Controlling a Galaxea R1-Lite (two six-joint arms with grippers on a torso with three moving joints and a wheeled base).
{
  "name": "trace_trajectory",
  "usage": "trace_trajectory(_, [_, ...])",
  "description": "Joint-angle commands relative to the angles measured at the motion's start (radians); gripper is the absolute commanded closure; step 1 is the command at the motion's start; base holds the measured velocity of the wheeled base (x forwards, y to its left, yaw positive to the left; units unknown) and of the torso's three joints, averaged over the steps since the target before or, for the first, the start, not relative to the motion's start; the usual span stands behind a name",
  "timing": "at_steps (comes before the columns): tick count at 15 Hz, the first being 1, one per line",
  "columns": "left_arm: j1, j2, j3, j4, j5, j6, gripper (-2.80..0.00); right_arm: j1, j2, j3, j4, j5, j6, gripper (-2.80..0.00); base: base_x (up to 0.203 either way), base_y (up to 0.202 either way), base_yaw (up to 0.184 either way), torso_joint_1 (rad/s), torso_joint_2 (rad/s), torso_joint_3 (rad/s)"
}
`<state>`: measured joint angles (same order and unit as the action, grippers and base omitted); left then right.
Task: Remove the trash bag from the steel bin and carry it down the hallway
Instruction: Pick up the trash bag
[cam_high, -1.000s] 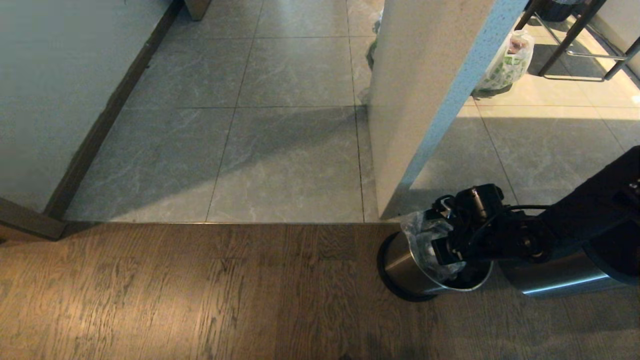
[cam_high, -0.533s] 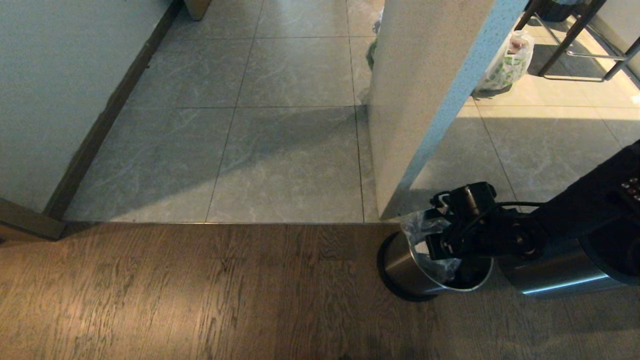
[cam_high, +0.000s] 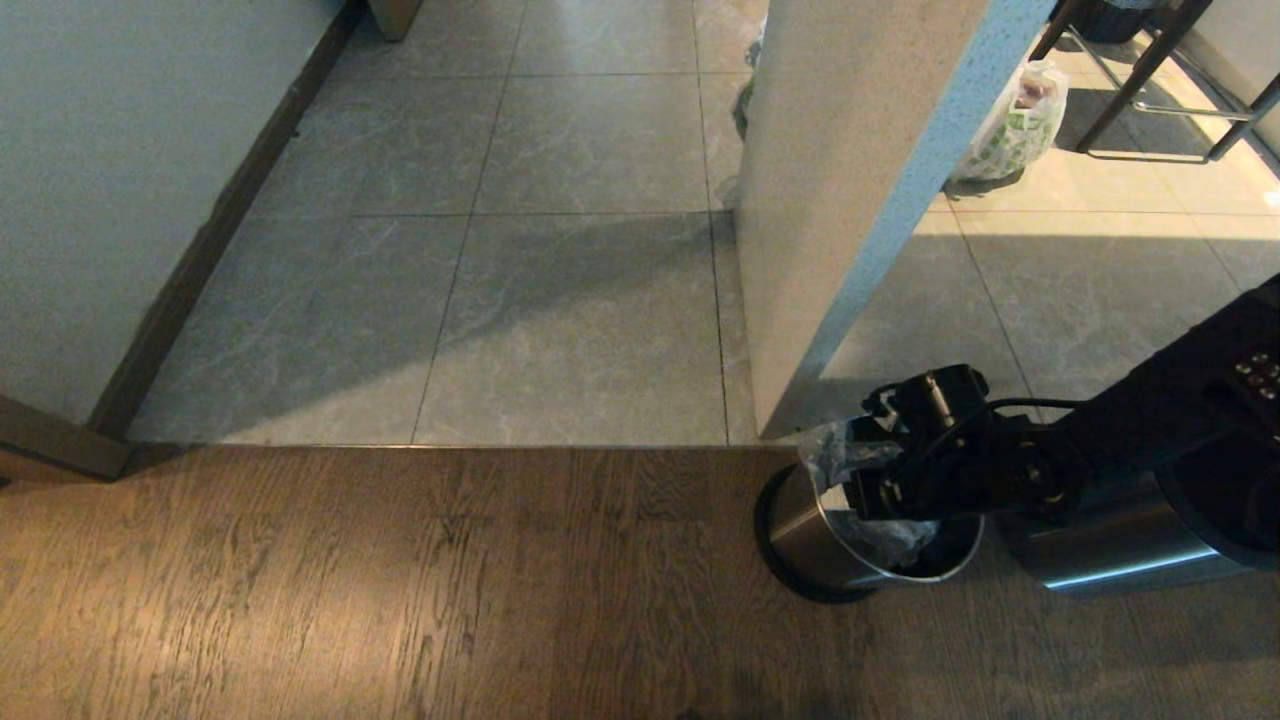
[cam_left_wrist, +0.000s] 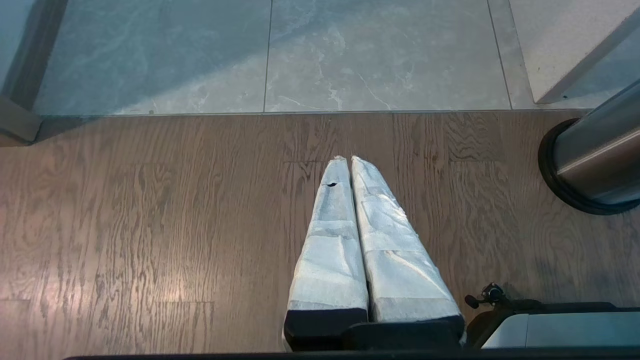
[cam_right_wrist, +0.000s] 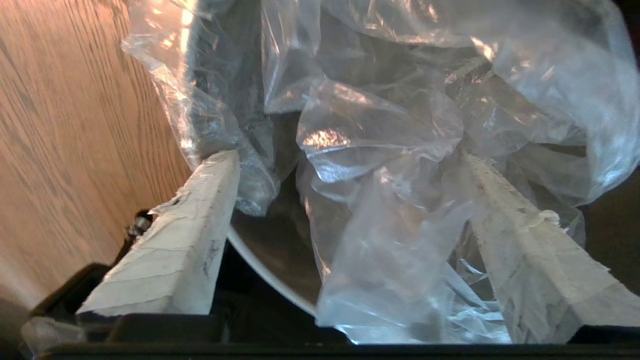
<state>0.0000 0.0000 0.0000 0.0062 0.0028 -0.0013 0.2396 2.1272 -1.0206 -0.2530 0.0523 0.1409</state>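
The steel bin (cam_high: 800, 525) stands on the wood floor beside a pillar corner, and its rim (cam_right_wrist: 270, 275) shows in the right wrist view. The clear crinkly trash bag (cam_high: 835, 450) lines it and bunches up above the far rim. My right gripper (cam_high: 870, 490) hangs over the bin's mouth. In the right wrist view that gripper (cam_right_wrist: 345, 157) is open, with loose folds of the trash bag (cam_right_wrist: 380, 130) lying between its spread fingers. The left gripper (cam_left_wrist: 347, 159) is shut and empty, hovering above wood floor with the bin (cam_left_wrist: 595, 160) off to one side. The tiled hallway (cam_high: 560, 300) stretches ahead.
A speckled pillar (cam_high: 840, 200) rises just behind the bin. A second, larger steel bin (cam_high: 1110, 550) sits under my right arm. A white shopping bag with green print (cam_high: 1015, 125) and metal chair legs (cam_high: 1140, 80) are beyond the pillar. A wall with dark baseboard (cam_high: 200, 250) borders the hallway's left.
My right gripper's fingers have spread apart, and the hand has shifted slightly toward the bin's far rim. The bag stays in the bin.
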Motion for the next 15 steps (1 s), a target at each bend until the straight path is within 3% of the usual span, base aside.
trace_trajectory(1, [0.0, 0.0, 0.0, 0.0, 0.0, 0.0, 0.0, 0.0, 0.012, -0.011, -0.006, 0.001, 0.0, -2.8, 0.0, 0.0, 0.0, 0.0, 0.0, 0.0])
trace_trajectory(15, [0.0, 0.0, 0.0, 0.0, 0.0, 0.0, 0.0, -0.031, 0.122, -0.06, -0.045, -0.008, -0.013, -2.8, 0.0, 0.0, 0.0, 0.0, 0.0, 0.0])
